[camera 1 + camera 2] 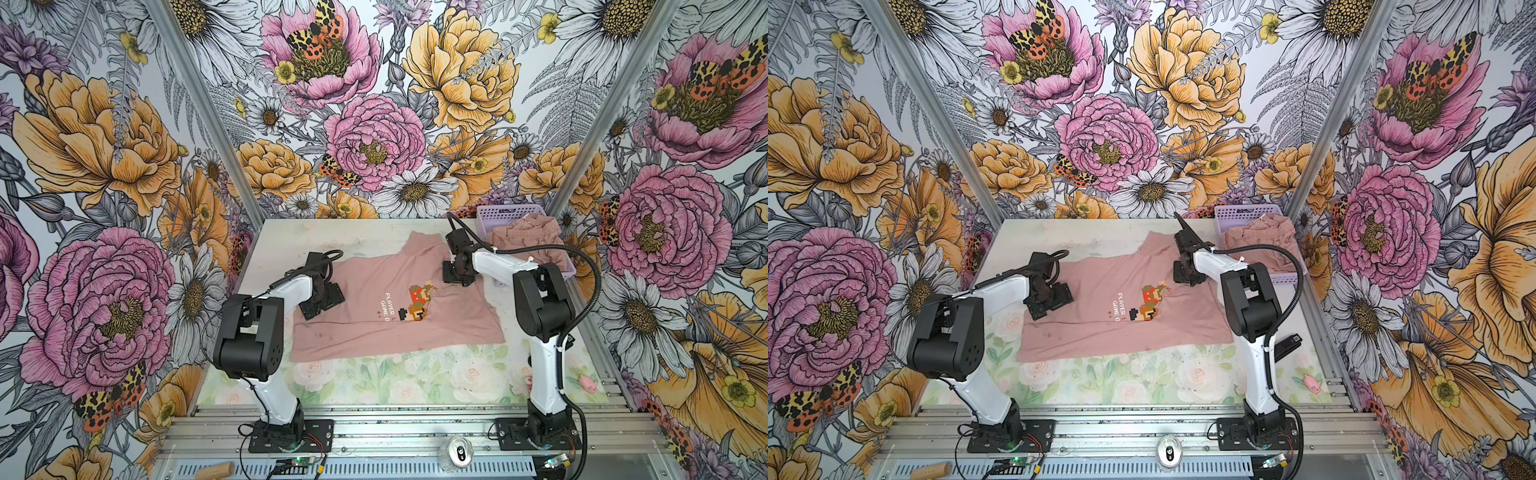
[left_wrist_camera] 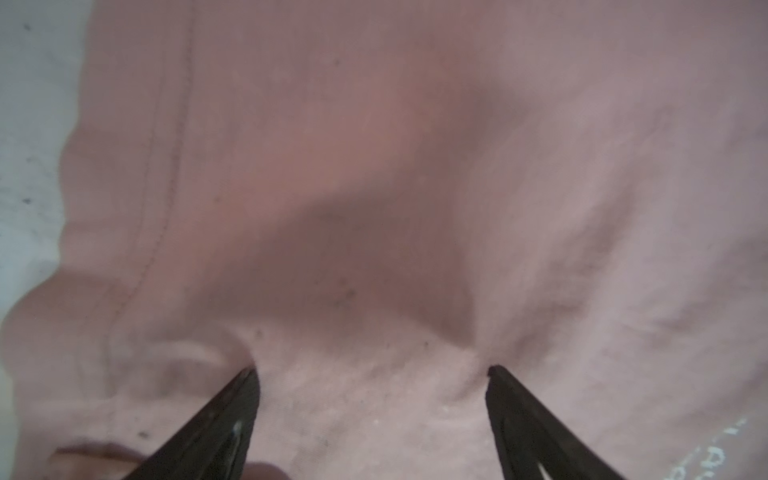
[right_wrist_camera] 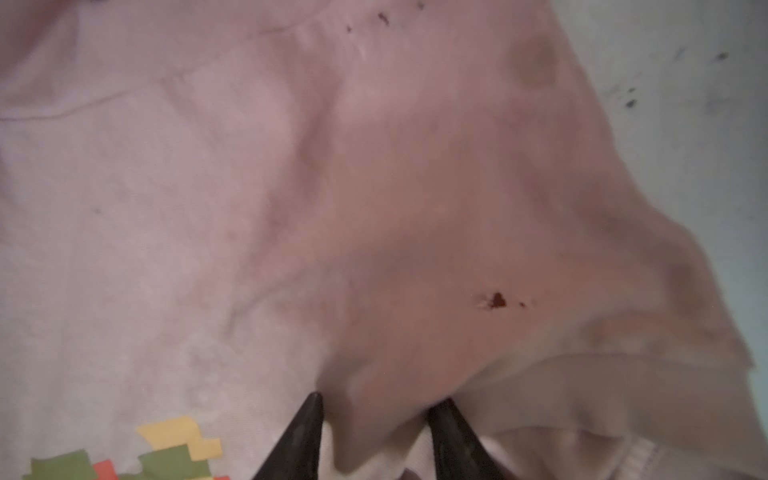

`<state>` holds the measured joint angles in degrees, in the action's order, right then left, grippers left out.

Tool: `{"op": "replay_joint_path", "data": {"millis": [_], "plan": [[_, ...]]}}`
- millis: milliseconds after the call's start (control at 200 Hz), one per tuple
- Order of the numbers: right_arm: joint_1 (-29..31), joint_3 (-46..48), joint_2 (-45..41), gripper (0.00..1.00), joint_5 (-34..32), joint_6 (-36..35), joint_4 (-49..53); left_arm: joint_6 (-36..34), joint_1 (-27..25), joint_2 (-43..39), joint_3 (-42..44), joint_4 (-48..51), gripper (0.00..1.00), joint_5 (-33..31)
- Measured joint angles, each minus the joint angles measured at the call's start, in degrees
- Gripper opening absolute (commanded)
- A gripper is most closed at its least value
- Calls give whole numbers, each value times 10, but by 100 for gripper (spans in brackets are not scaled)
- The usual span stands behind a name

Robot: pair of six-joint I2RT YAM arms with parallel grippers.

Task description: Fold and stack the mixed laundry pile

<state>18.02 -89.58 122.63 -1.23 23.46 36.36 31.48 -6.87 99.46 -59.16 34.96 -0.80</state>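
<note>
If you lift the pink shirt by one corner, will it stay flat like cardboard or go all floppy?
Probably floppy: the T-shirt lies limp and wrinkled, and it puckers where the left end effector presses it. Likely light too, since the cloth looks thin. Pushed, it would probably bunch up rather than slide, like its rumpled edge near the basket.

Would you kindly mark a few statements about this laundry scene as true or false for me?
1. The dusty-pink T-shirt with a pixel-art figure lies spread on the floral-print table. True.
2. The lavender perforated plastic basket is empty. False: crumpled pink garments fill it.
3. The left claw is shut. False: its jaws stand wide apart, tips on the T-shirt.
4. The basket stands at the table's far right corner in both top views. True.
</note>
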Motion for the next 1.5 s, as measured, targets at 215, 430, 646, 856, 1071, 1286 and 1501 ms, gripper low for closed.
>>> {"op": "replay_joint_path", "data": {"millis": [215, 430, 646, 856, 1071, 1286, 1501], "plan": [[1, 98, -64, 44, 0, 0, -20, 3, 0, -33, 43, -27, 84, 2], [8, 169, -118, 44, 5, 16, -7, 21, -5, -74, 87, -23, 83, 9], [13, 193, -142, 45, 4, 24, 29, 38, -20, -117, 122, 11, 83, 19], [13, 162, -146, 45, 5, 21, 106, 41, -10, -118, 75, 92, 88, 30], [11, 19, -132, 45, 9, 9, 143, -5, 47, -53, -116, 84, 87, 22], [-3, -113, -39, 45, 9, 4, 140, -46, 97, 55, -186, 49, 80, 21], [-43, -250, 85, 47, 12, 0, 141, -60, 109, 114, -189, 41, 77, 21]]}}
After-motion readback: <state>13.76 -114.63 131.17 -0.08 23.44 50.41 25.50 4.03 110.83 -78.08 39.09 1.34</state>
